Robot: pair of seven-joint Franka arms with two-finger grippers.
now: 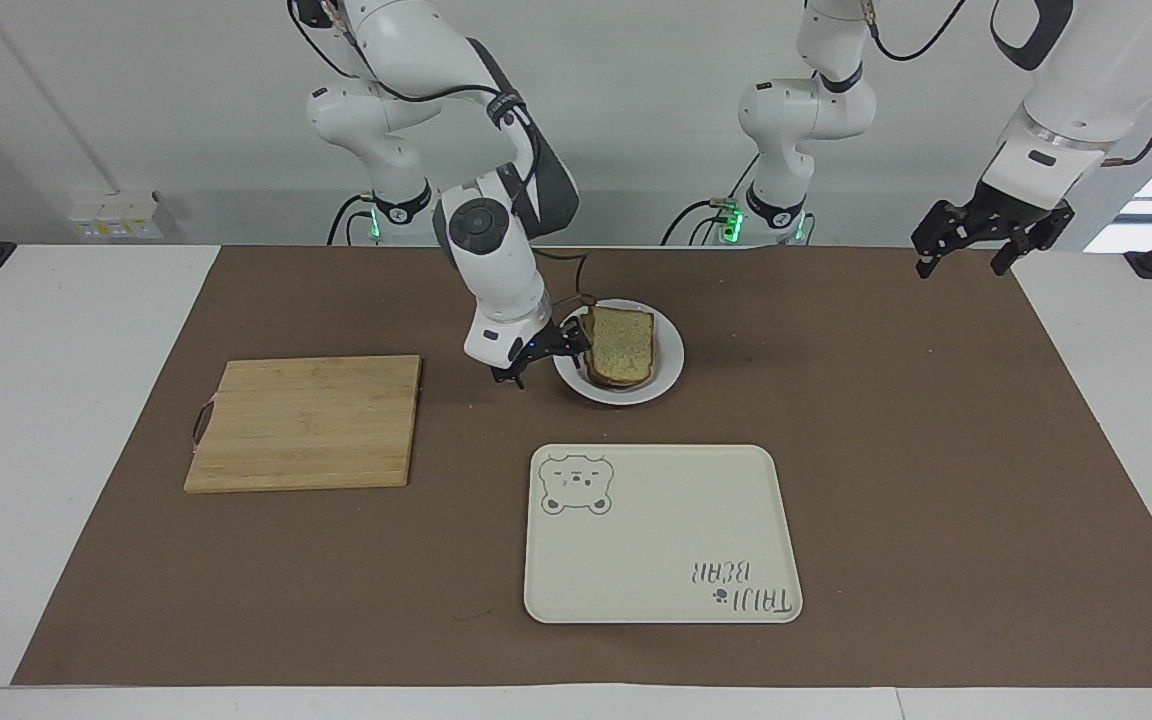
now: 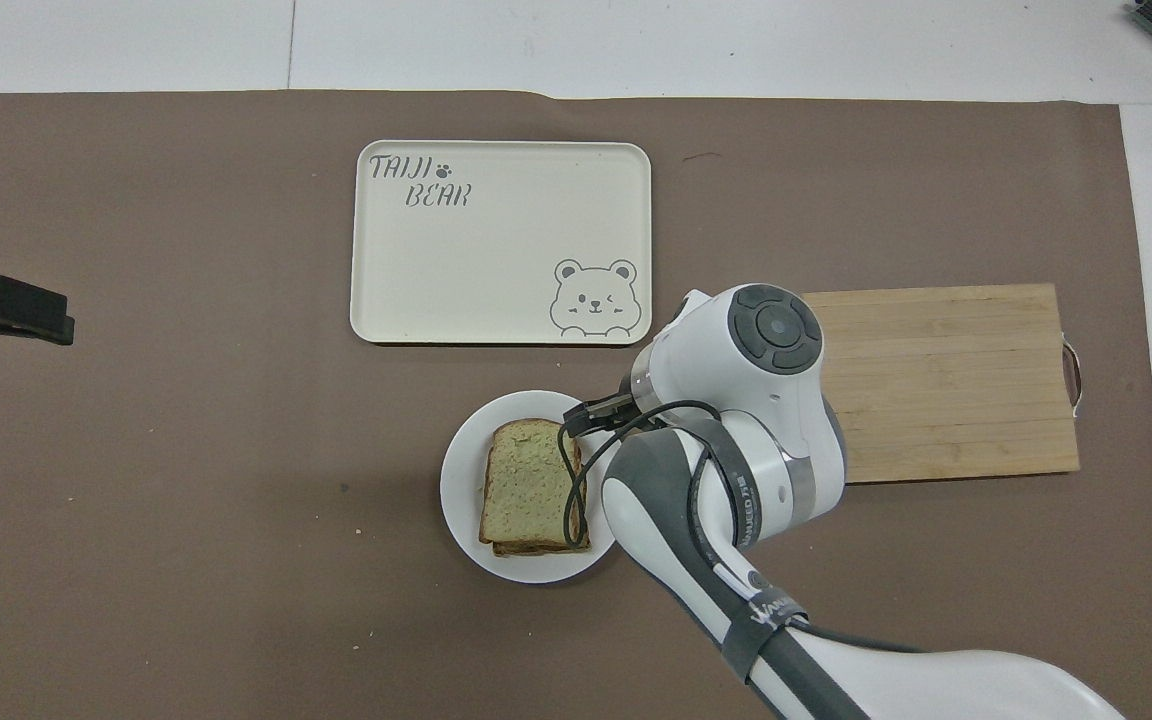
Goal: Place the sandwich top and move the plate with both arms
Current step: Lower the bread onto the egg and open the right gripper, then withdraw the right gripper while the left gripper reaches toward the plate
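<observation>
- Now the top slice (image 1: 622,344) (image 2: 530,480) lies flat on the sandwich stack on the plate (image 1: 669,366) (image 2: 458,490), its rounded end pointing away from the robots; a darker slice edge shows beneath it at the robots' end.
- Plate sits on the brown mat (image 1: 936,450) (image 2: 186,500), near the middle of the table's width; it is nearer to the robots than the tray (image 1: 656,540) (image 2: 496,260), close to it but not touching.
- Right gripper (image 1: 544,355) (image 2: 598,412) hangs low just beside the plate's rim, on the cutting-board side; its fingers stand apart and grip nothing; the bread is free of them.
- Right arm (image 1: 491,260) (image 2: 736,420) bends down from its base; in the overhead view its wrist covers one corner of the board (image 1: 306,422) (image 2: 946,380).
- Left gripper (image 1: 986,240) (image 2: 6,310) waits raised over the mat's edge at the left arm's end of the table, well apart from the plate; its fingers are spread, nothing between them.
- Tray bears a bear drawing and lettering; nothing lies on it; board lies toward the right arm's end.
</observation>
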